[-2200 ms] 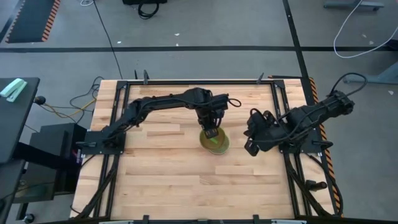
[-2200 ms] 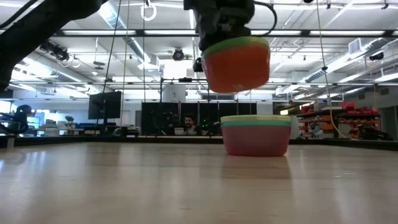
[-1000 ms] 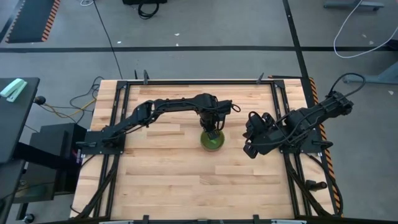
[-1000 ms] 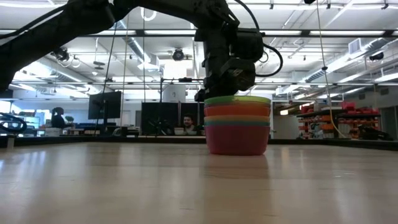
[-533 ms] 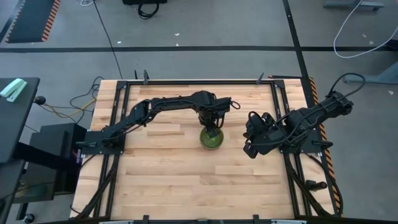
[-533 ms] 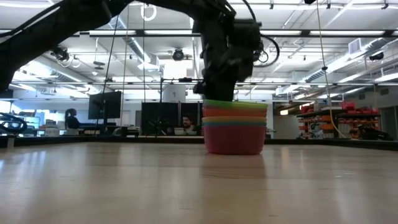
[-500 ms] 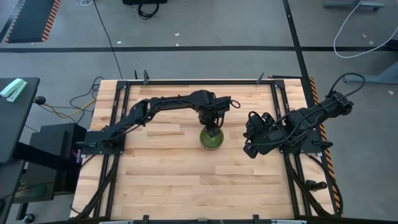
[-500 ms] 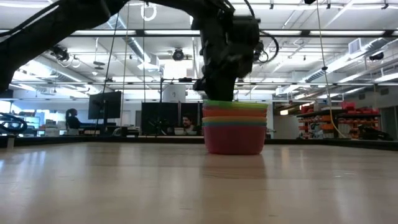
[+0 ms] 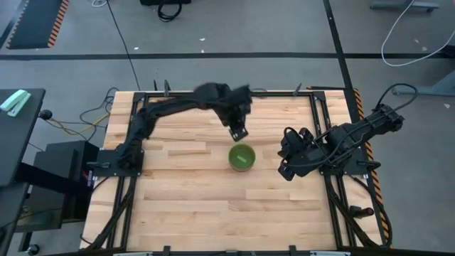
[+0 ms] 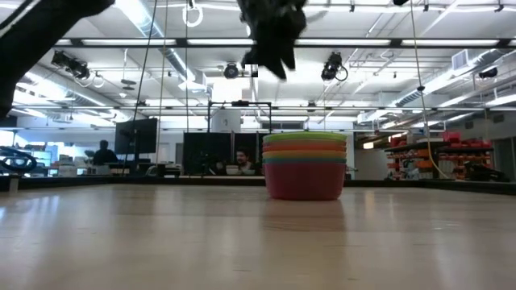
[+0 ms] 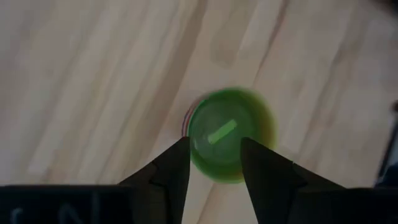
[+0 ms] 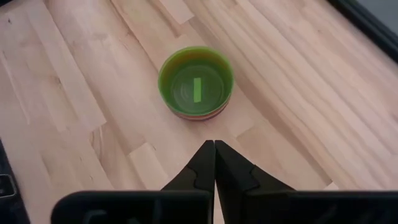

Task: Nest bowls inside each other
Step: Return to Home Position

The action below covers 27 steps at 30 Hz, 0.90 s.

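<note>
1. Left gripper [image 9: 238,131] is empty. Its fingers [image 11: 176,171] stand apart with nothing between them. It hangs high over the table [image 9: 185,206].
2. The stack [image 9: 242,158] sits on the table below the left fingertips and slightly ahead of them, not touching. In the low view the left gripper [image 10: 274,48] is well above the stack [image 10: 305,165].
3. The green bowl [image 12: 196,84] is on top and a pink-red one is at the base. The rims look level and seated. I can't count every rim.
4. Nesting looks done. What's left is pulling the arm home.
5. To do it well: take the left arm up and back toward its base, with the fingertips kept higher than the green rim. No sideways sweep at stack height. The bowls are light plastic, so a brush would likely slide or tip them.
6. Right gripper [image 9: 286,169] waits folded at its own side with its fingers [image 12: 202,168] pressed together and holding nothing. The stack lies well ahead of those tips. It's best left parked.
7. Surface: pale wood planks, flat, with only the stack on them. A black frame [image 9: 139,99] runs round the edges.
8. Room: a big hall with strip lights [image 10: 201,42], a monitor [image 10: 135,135] and shelves [image 10: 435,157]. A person [image 10: 244,161] is far behind the table, nowhere near the arms.
</note>
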Available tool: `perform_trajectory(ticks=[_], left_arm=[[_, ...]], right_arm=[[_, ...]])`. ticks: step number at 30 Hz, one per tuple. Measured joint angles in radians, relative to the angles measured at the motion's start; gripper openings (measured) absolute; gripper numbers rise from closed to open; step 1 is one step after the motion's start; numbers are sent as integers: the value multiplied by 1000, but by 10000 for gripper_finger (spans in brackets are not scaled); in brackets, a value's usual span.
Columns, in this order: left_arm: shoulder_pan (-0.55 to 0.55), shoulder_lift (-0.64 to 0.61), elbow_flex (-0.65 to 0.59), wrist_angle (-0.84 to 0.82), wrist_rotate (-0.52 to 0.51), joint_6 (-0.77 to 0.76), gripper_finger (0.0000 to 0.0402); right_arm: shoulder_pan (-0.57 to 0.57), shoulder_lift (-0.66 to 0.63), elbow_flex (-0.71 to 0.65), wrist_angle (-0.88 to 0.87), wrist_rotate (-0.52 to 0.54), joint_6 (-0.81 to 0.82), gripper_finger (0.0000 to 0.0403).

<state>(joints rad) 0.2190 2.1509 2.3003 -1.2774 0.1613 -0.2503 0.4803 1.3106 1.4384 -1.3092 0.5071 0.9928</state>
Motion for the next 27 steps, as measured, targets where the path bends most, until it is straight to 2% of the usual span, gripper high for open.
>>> perform_trajectory(ticks=[5, 15, 27], left_arm=[[24, -134, 1, 18, -7, 1, 141], [19, -346, 1, 49, -34, 37, 137], [-11, -452, 1, 47, -34, 22, 151]], right_arm=[[0, -2, 0, 10, 38, -45, 14], [14, -42, 51, 53, 35, -99, 13], [29, -127, 236, 23, 22, -207, 16]])
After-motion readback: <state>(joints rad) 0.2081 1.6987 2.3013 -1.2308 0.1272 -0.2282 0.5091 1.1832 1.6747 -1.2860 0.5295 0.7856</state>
